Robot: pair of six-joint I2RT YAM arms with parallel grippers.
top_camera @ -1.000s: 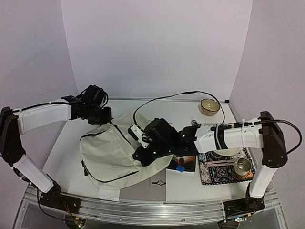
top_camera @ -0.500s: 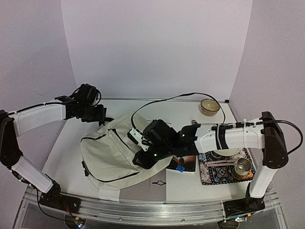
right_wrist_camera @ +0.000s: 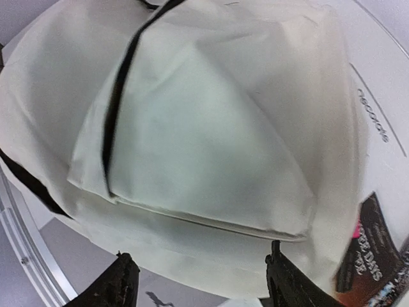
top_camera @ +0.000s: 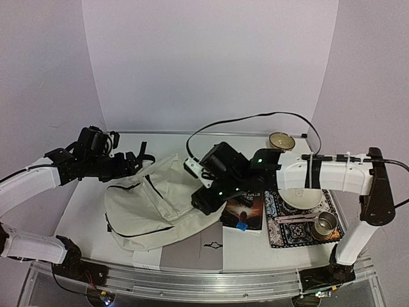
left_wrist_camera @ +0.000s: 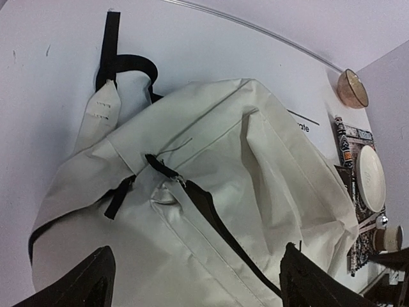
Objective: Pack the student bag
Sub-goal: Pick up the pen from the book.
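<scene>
Top external view, reading from the left: the left tool (top_camera: 131,162) hangs over the far left corner of the student bag (top_camera: 153,204), and its wrist camera shows the fingers spread wide with nothing between them. The bag lies slumped on the white worktop (top_camera: 83,204), left of centre, between the two arms, with its near edge resting on a grey flat item (top_camera: 198,251). A black strap (left_wrist_camera: 108,51) trails away from it, and the zip (left_wrist_camera: 211,214) looks partly undone. Next comes the right tool (top_camera: 206,198), poised above the bag's right flank, fingers also well apart and gripping nothing. Just right of it a dark book (top_camera: 246,211) touches the bag's edge. Beyond that a patterned mat (top_camera: 281,233) carries a white plate (top_camera: 300,198) and a metal cup (top_camera: 326,224), and a small bowl (top_camera: 280,141) stands at the far edge. As I judge it, the main risk is that the soft fabric, held by neither tool, sags shut over the opening, so anything pushed at it would shove the whole bag along the worktop. The loose strap could also catch a finger of the left tool, and a low sweep by the right arm could knock the book into the mat. By count: two tools, one bag, one book, one mat, one plate, one cup, one bowl.
</scene>
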